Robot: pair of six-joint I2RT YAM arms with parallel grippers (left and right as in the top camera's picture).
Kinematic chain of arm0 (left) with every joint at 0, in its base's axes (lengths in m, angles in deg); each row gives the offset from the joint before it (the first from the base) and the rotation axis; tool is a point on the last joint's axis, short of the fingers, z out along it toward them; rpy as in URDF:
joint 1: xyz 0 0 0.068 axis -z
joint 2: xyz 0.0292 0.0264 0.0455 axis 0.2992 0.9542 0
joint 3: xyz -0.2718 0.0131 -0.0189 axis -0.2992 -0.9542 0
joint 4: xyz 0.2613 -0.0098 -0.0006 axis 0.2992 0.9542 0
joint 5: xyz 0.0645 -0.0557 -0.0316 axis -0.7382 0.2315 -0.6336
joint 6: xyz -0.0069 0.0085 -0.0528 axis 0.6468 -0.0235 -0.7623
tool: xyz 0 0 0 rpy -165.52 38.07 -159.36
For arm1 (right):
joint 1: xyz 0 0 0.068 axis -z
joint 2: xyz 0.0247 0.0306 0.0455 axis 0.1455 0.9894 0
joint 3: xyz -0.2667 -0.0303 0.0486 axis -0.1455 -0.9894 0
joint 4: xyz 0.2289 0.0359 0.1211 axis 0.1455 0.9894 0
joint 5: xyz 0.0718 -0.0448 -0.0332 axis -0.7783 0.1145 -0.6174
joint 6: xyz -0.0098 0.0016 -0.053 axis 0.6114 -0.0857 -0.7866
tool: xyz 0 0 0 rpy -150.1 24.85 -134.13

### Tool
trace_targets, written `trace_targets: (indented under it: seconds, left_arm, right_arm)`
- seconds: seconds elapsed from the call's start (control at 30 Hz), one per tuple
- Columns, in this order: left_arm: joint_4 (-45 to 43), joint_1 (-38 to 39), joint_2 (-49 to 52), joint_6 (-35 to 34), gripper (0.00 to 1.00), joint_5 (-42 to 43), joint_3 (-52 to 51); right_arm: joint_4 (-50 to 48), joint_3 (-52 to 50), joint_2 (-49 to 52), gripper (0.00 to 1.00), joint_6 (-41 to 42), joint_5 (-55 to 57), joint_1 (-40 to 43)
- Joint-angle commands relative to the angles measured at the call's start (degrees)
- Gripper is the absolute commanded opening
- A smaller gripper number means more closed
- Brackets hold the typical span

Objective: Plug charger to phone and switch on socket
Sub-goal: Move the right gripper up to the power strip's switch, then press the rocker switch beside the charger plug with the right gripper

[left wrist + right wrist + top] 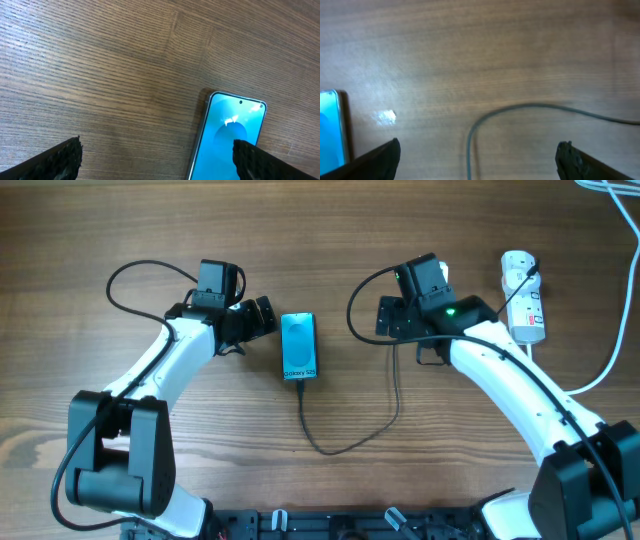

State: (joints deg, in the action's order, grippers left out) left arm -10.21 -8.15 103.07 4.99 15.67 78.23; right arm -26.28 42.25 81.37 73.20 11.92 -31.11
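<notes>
Wooden table (80, 240); left gripper (265, 318) and right gripper (383, 318) gape empty; charger (530, 105) looks limp, so pinch its stiffer tip near phone (299, 346).

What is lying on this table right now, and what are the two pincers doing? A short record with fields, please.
surface: wooden table
phone: flat, cyan screen lit, between the two pincers
charger: thin black cable that meets the phone's lower end, then loops right; whether its tip is fully in cannot be told
socket: white strip, far right
left pincer: open, holding nothing, beside the phone
right pincer: open, holding nothing, above the charger
</notes>
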Motion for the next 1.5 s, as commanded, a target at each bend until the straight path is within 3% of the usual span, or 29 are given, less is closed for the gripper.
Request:
trace_targets:
  seconds: [0.0,0.17,0.43,0.77,0.97,1.47]
  left_arm:
    - [0.0,-0.2,-0.8,0.1,1.00,-0.4,0.6]
    - [0.0,-0.2,-0.8,0.1,1.00,-0.4,0.6]
    - [0.0,-0.2,-0.8,0.1,1.00,-0.4,0.6]
    - [0.0,-0.2,-0.8,0.1,1.00,-0.4,0.6]
    - [0.0,-0.1,-0.8,0.1,1.00,-0.4,0.6]
    - [0.0,-0.1,-0.8,0.1,1.00,-0.4,0.6]
  right_arm:
    - [6.7,11.9,-0.7,1.00,-4.2,2.1,1.5]
    - [17.9,29.4,-0.7,0.98,-6.4,3.4,9.8]
    - [18.9,30.1,3.7,1.00,-6.7,0.9,27.7]
    - [15.8,30.1,15.7,1.00,-4.5,-1.7,42.5]
    - [14.1,30.1,23.3,1.00,-2.6,-1.7,46.7]
    - [10.7,29.6,33.8,1.00,-4.0,-8.0,47.2]
